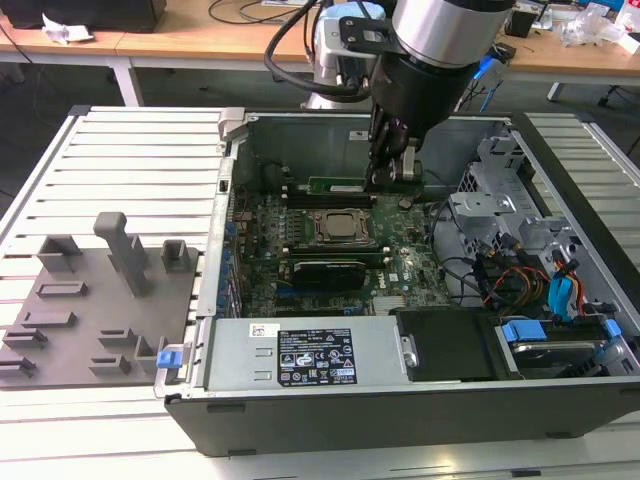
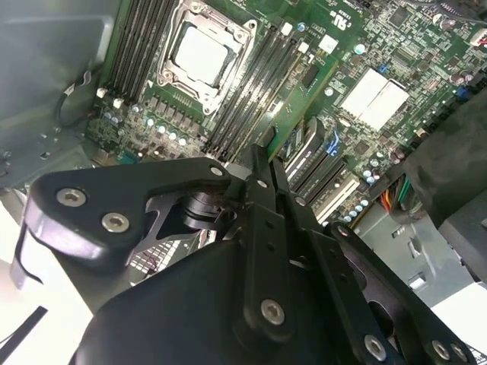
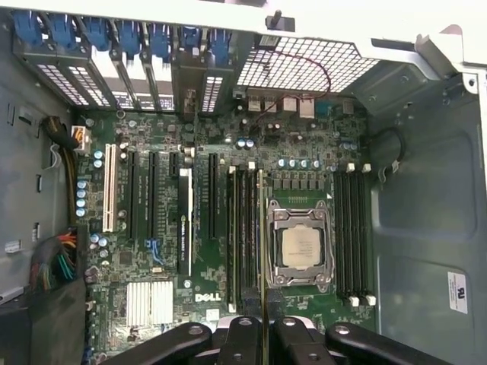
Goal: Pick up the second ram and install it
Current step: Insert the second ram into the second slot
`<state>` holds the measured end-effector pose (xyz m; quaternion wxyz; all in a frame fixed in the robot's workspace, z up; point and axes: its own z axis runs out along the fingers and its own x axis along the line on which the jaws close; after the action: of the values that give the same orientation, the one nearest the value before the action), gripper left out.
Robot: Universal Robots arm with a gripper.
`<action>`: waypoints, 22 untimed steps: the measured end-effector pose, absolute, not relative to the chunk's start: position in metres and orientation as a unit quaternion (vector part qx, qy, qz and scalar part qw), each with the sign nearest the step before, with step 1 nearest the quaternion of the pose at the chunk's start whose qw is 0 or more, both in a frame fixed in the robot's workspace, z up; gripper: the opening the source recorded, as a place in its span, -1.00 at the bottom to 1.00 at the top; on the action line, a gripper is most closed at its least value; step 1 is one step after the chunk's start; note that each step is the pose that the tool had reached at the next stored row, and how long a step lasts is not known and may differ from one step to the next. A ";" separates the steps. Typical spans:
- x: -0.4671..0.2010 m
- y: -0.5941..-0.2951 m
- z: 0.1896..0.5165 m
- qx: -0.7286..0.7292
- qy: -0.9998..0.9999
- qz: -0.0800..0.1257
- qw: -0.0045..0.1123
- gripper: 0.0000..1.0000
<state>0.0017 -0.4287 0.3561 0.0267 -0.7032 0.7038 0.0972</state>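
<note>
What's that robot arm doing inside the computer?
The robot arm has reached down into an open computer case. Its gripper is pinching a thin green memory stick by one end and holding it edge-on over the long black memory slots next to the square silver processor on the green motherboard. From these views I can't tell whether the stick is pushed fully into a slot.

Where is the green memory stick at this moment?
In the exterior view the memory stick stands on edge inside the computer case, behind the processor, with the pincer at its right end.
</note>
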 end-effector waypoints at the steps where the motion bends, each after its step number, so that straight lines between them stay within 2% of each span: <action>1: 0.002 -0.429 0.354 -0.703 0.704 0.097 0.027 -0.73; 22: 0.002 -0.429 0.321 -0.703 0.704 0.097 0.027 -0.73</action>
<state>0.0017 -0.4287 0.3212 0.0267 -0.7032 0.7038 0.0972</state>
